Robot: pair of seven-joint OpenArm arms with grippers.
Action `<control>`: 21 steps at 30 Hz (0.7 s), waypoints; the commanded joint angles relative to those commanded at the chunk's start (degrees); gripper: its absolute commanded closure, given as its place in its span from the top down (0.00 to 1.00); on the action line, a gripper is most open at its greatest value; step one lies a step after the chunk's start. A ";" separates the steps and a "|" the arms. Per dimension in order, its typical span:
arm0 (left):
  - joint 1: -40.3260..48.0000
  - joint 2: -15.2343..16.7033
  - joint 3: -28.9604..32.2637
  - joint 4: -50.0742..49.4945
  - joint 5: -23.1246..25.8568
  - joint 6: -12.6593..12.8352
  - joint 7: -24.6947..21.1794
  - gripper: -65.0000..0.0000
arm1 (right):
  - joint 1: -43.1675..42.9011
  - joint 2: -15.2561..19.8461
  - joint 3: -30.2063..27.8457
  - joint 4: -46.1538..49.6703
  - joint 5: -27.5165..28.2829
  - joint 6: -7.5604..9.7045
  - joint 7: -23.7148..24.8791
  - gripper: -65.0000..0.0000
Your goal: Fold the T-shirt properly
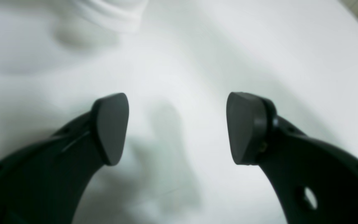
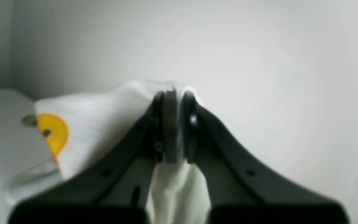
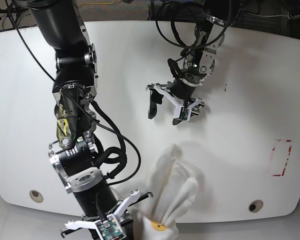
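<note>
The white T-shirt (image 3: pixel 176 192) hangs bunched and lifted at the table's front edge, its yellow-orange emblem (image 3: pixel 160 226) low down. My right gripper (image 3: pixel 140 222) is shut on it there. In the right wrist view the right gripper (image 2: pixel 172 99) pinches a fold of the T-shirt (image 2: pixel 104 118), with the emblem (image 2: pixel 53 133) to the left. My left gripper (image 3: pixel 157 102) hovers open above the middle of the table, apart from the shirt. In the left wrist view the left gripper (image 1: pixel 179 127) holds nothing, and a blurred fold of white cloth (image 1: pixel 110 12) shows at the top edge.
The white table (image 3: pixel 250 65) has a red-marked rectangle (image 3: pixel 281 157) at the right, round holes near the front corners (image 3: pixel 36 195) (image 3: pixel 255 205), and a small dark mark (image 3: pixel 226 88). Cables lie along the back edge.
</note>
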 joint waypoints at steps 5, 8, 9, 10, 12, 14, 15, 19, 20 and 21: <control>-1.60 0.46 0.74 -1.28 -0.51 -0.30 -0.24 0.70 | 0.53 -0.18 0.36 0.44 -0.02 0.59 -0.40 0.01; -2.53 0.84 0.94 -1.64 -0.84 -0.60 -0.35 0.70 | 0.64 -0.32 0.44 0.66 -0.01 0.86 -0.10 0.01; -2.67 0.87 0.93 -1.61 -0.82 -0.69 -0.30 0.70 | 0.78 -0.32 0.39 0.70 -0.02 0.80 -0.05 0.01; -2.81 0.90 0.93 -1.58 -0.80 -0.77 -0.26 0.70 | 0.91 -0.32 0.33 0.74 -0.02 0.73 0.00 0.01; -3.05 1.00 0.95 -1.52 -0.78 -1.20 -0.06 0.70 | 0.99 -0.34 0.30 0.73 -0.03 0.67 0.15 0.01; -3.18 1.06 0.91 -1.47 -0.71 -1.79 0.02 0.70 | 1.12 -0.32 0.35 0.69 -0.07 0.51 0.30 0.01; -3.29 1.10 0.92 -1.42 -0.75 -2.24 0.09 0.70 | 1.22 -0.31 0.37 0.67 -0.04 0.39 0.42 0.01; -2.72 1.87 1.75 -0.90 -0.32 -4.64 -0.05 0.70 | 1.32 -0.50 0.30 0.90 0.37 0.24 0.77 0.01; -2.73 1.91 1.93 -0.89 -0.28 -4.76 -0.03 0.70 | 1.35 -0.50 0.29 0.94 0.38 0.23 0.76 0.01; -2.72 1.94 2.09 -0.82 -0.27 -4.73 -0.13 0.70 | 1.35 -0.49 0.24 0.95 0.34 0.22 0.82 0.01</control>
